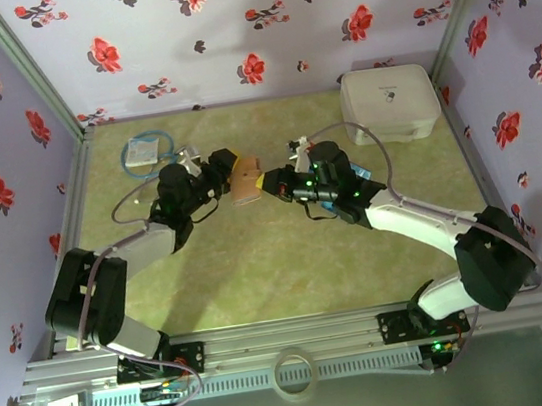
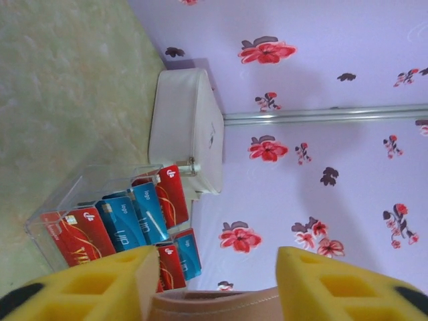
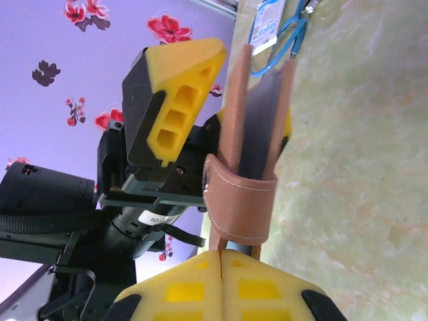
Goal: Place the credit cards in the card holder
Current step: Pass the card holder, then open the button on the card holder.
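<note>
Closer, right wrist view shows card holder [image 3: 241, 194] pinched.

A robot lab's test booth: flower-papered walls [image 1: 225, 18], a green mat [image 1: 261, 275], two arms [image 1: 131, 251] bolted to an aluminium rail [image 1: 300, 338].

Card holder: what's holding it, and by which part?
The right gripper has its jaws shut on the strapped end of the card holder. The left gripper straddles its open end; grip there unclear.
</note>
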Robot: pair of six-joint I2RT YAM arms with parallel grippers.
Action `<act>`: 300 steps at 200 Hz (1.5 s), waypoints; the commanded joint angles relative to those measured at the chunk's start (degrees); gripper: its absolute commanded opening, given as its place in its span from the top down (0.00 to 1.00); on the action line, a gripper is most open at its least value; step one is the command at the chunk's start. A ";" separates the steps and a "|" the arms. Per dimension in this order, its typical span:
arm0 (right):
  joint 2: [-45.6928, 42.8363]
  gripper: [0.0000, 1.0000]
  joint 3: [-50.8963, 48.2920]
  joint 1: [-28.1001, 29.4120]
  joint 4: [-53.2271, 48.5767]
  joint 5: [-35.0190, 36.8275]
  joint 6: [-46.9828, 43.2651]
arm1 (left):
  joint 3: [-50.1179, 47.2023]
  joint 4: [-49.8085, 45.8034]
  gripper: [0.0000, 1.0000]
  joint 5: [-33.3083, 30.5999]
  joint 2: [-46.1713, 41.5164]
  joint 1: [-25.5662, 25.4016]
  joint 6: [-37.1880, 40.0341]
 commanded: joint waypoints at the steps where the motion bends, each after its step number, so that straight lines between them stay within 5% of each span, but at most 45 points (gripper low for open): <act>1: 1.09 1.00 -1.71 -0.79 3.38 -0.06 1.02 | -0.77 5.52 0.58 1.33 0.32 -0.29 -1.05; 68: 3.00 1.00 -2.22 -1.40 4.50 -0.42 1.09 | -1.08 5.37 0.84 2.34 1.21 -0.21 0.59; 97: -0.12 0.59 -1.32 -1.94 -5.42 3.65 -4.84 | -0.87 1.15 0.91 2.97 0.30 -0.25 6.22; 130: -0.96 0.38 3.19 -1.79 -19.72 7.98 -14.32 | -0.43 -5.06 0.97 3.26 -1.20 -0.22 12.90; 195: 3.50 0.31 11.35 2.34 -28.54 14.13 -20.58 | 1.48 -17.27 0.97 0.47 -4.05 -0.50 20.73; 300: 16.37 0.31 18.65 7.33 -26.52 17.21 -20.26 | 1.33 -17.99 0.97 -2.09 -5.58 -1.45 19.45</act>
